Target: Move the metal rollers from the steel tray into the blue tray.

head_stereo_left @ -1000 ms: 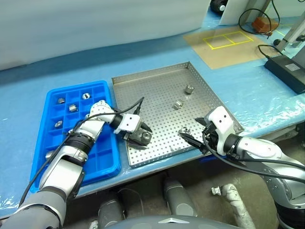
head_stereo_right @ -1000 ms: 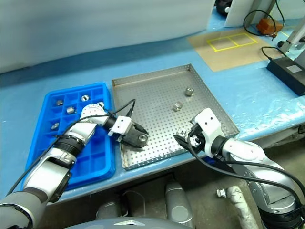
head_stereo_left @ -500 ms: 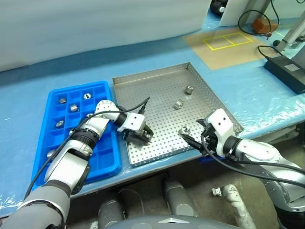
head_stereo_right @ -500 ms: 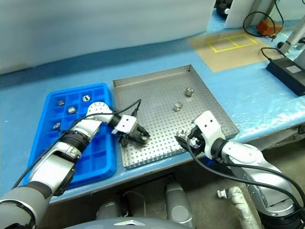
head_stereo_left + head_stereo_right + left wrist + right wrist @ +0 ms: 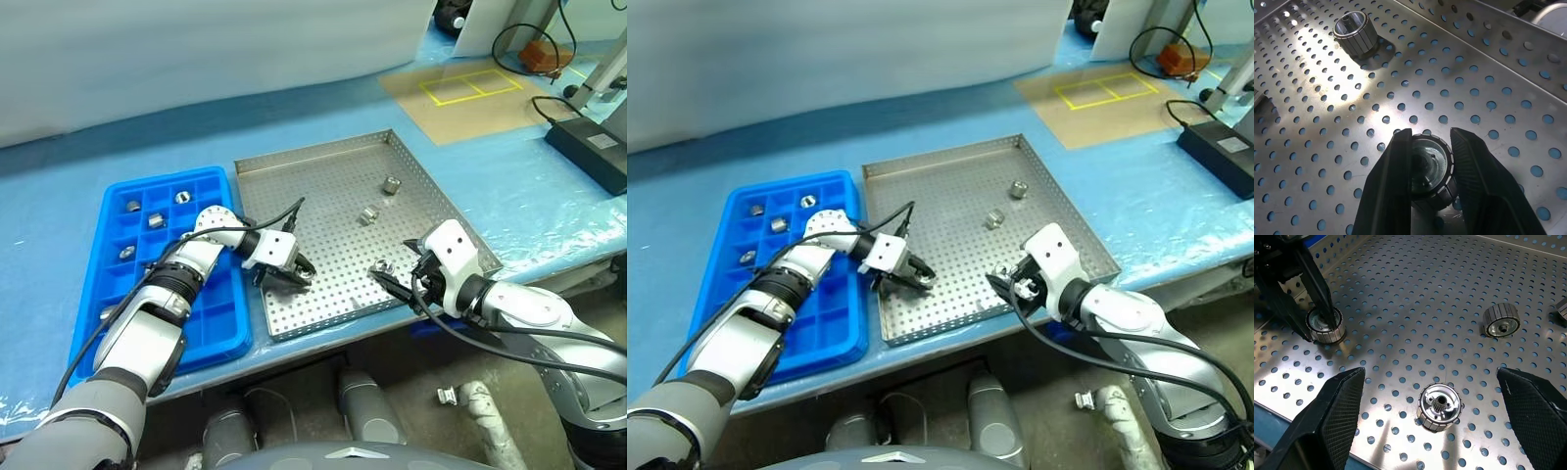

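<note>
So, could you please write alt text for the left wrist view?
The left end effector is shut on a metal roller resting on the perforated steel tray. A second roller stands farther off on the tray.

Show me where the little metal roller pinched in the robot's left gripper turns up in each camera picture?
Head views: roller near the steel tray's front-left corner.
Left wrist view: low centre, between the black fingers.
Right wrist view: upper left.
Shared landmark: the tray's perforated floor.

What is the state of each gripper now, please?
Left gripper: shut on a metal roller, on the steel tray.
Right gripper: open, holding nothing, above another roller.
</note>
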Controlling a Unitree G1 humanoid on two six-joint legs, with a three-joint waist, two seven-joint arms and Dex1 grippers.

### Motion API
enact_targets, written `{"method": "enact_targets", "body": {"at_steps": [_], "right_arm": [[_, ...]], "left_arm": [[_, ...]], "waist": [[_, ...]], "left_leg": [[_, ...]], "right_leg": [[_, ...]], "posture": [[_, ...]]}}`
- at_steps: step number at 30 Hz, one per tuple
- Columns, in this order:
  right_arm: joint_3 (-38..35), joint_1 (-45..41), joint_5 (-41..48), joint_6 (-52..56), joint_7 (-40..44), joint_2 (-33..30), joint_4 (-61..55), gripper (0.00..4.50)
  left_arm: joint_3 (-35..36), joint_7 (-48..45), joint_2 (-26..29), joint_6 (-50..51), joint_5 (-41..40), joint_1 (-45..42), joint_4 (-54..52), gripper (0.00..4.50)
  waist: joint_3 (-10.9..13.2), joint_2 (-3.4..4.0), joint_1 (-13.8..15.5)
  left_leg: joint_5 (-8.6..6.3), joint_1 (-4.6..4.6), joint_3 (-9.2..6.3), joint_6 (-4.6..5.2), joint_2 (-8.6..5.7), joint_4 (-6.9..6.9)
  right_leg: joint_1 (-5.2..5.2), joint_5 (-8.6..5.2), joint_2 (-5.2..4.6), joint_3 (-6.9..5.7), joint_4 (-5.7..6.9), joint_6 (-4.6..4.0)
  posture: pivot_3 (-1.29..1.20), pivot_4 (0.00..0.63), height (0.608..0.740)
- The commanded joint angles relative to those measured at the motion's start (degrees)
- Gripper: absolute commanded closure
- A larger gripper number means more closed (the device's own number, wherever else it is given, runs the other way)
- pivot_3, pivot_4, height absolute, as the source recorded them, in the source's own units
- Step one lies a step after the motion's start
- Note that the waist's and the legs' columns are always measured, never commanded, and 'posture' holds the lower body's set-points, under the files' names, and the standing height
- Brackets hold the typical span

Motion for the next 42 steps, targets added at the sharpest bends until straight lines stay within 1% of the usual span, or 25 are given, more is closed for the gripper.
{"method": "enact_targets", "body": {"at_steps": [1,4,7,9,11,15,18,23,27,32,35,38,40,42], "right_arm": [[0.3,-1.6,-0.6,-2.0,0.5,-0.2,0.4,0.04],[0.6,-3.1,-0.7,-2.6,1.0,-0.1,1.6,0.04],[1.3,-4.8,-0.9,-3.6,2.1,-0.3,3.0,0.04],[1.9,-6.3,-1.3,-4.6,2.9,-0.6,4.3,0.04],[2.5,-7.8,-1.7,-5.4,3.8,-0.6,5.8,0.04],[4.0,-12.5,-1.9,-8.2,7.1,-0.9,9.8,0.04],[5.5,-16.7,-2.8,-11.0,10.2,-1.3,14.2,0.04],[8.8,-23.9,-4.3,-16.0,15.3,-0.4,21.7,0.04],[12.0,-31.3,-3.8,-20.0,21.9,2.2,27.4,0.04],[17.2,-37.6,-5.9,-26.3,29.7,5.4,34.9,0.04],[19.7,-40.4,-7.1,-29.7,33.4,8.1,39.4,0.04],[21.0,-42.2,-8.0,-32.4,36.4,10.4,42.6,0.04],[22.1,-43.5,-8.6,-34.5,38.4,12.2,45.2,0.04],[24.2,-45.5,-9.9,-38.6,41.6,14.6,49.0,0.04]], "left_arm": [[0.7,2.0,-1.3,-0.5,-0.4,-0.1,0.1,3.59],[1.3,3.7,-1.1,-1.6,0.0,-0.3,0.0,3.59],[2.8,4.4,-1.2,-0.8,-2.0,-0.2,-2.6,3.59],[4.7,4.6,-1.9,2.1,-5.0,-0.2,-5.5,3.59],[6.3,4.1,-2.2,5.6,-7.9,-0.1,-8.5,3.59],[12.4,5.7,-3.3,15.7,-18.7,1.6,-18.6,3.59],[13.9,6.0,-0.6,23.0,-21.4,3.5,-25.5,3.59],[15.5,7.1,5.0,28.6,-22.1,7.1,-32.7,3.59],[18.7,9.8,9.9,33.6,-23.7,10.9,-39.8,3.59],[22.3,13.6,14.5,38.1,-24.9,16.7,-46.9,3.59],[24.7,16.0,16.9,39.6,-25.2,20.6,-51.0,3.59],[26.8,18.2,18.4,41.0,-25.9,23.6,-54.4,3.59],[28.6,20.0,19.4,42.3,-26.4,26.2,-57.3,3.59],[31.9,22.3,20.9,43.9,-26.6,31.2,-61.6,3.59]], "waist": [[0.0,0.00,0.1],[0.0,0.00,0.3],[0.0,-0.01,0.7],[0.0,-0.02,1.2],[0.0,-0.06,1.7],[0.1,-0.08,2.1],[0.1,-0.09,2.3],[0.1,-0.04,4.3],[0.2,-0.03,6.8],[0.2,-0.02,10.8],[0.2,-0.02,12.6],[0.2,-0.05,14.3],[0.2,-0.07,15.3],[0.2,-0.09,15.5]], "left_leg": [[0.00,-0.01,0.00,0.00,-0.01,0.00],[-0.01,-0.05,0.00,0.02,-0.06,0.00],[-0.02,-0.11,0.00,0.03,-0.06,0.00],[-0.02,-0.22,0.00,0.04,-0.05,0.00],[-0.02,-0.46,0.00,0.05,-0.02,0.00],[-0.02,-0.69,0.03,0.06,0.11,-0.05],[-0.01,-0.64,0.04,0.05,0.25,-0.12],[0.12,-0.41,0.08,-0.18,0.38,-0.23],[0.16,-0.37,0.10,-0.25,0.41,-0.25],[0.24,-0.33,0.13,-0.38,0.56,-0.49],[0.36,-0.33,0.12,-0.57,0.66,-0.70],[0.46,-0.36,0.11,-0.73,0.82,-0.76],[0.52,-0.37,0.10,-0.85,0.89,-0.79],[0.55,-0.35,0.09,-0.89,0.92,-0.79]], "right_leg": [[0.00,0.00,-0.02,0.00,-0.01,0.00],[-0.01,0.00,-0.07,0.00,-0.02,0.00],[-0.03,0.00,-0.07,-0.01,-0.02,-0.01],[-0.13,0.02,-0.07,-0.01,-0.02,-0.03],[-0.41,0.23,-0.06,-0.02,0.01,-0.39],[-0.76,0.28,0.04,-0.03,0.12,-0.46],[-0.81,0.27,0.11,-0.03,0.18,-0.46],[-0.79,0.27,0.22,-0.04,0.34,-0.46],[-0.79,0.27,0.23,-0.04,0.40,-0.47],[-0.81,0.26,0.31,-0.05,0.37,-0.49],[-0.85,0.25,0.36,-0.07,0.36,-0.51],[-0.89,0.25,0.42,-0.15,0.38,-0.52],[-0.89,0.25,0.44,-0.21,0.43,-0.52],[-0.90,0.24,0.45,-0.24,0.48,-0.52]], "posture": [[-0.63,0.150,0.740],[-0.62,0.150,0.740],[-0.60,0.150,0.740],[-0.58,0.150,0.740],[-0.56,0.150,0.740],[-0.50,0.150,0.740],[-0.43,0.150,0.740],[-0.35,0.150,0.740],[-0.24,0.150,0.740],[-0.10,0.150,0.740],[-0.03,0.150,0.740],[0.00,0.150,0.740],[0.09,0.150,0.740],[0.13,0.150,0.740]]}}
